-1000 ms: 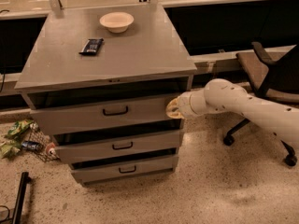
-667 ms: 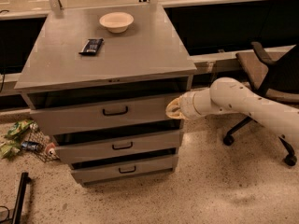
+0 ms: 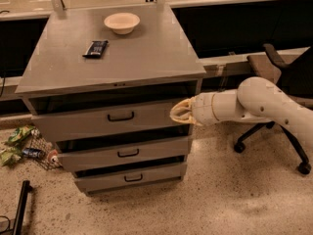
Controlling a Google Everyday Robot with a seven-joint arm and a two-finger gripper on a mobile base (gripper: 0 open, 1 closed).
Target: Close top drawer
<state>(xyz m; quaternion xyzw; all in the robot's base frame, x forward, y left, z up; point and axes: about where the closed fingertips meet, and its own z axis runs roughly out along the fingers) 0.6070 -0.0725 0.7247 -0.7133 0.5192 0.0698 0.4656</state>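
The gripper [image 3: 179, 112], jaws together and empty, sits against the right end of the pulled-out top drawer [image 3: 98, 122].

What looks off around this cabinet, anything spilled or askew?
Snack bags and other litter lie scattered on the floor left of the cabinet, like a spill. The top drawer stands pulled out, with a dark gap above it. The gripper is at the right end of its front.

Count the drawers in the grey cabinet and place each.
3. The top drawer sits pulled out, with the gripper at its right end; the middle drawer lies below it; the bottom drawer is nearest the floor. None seems hidden.
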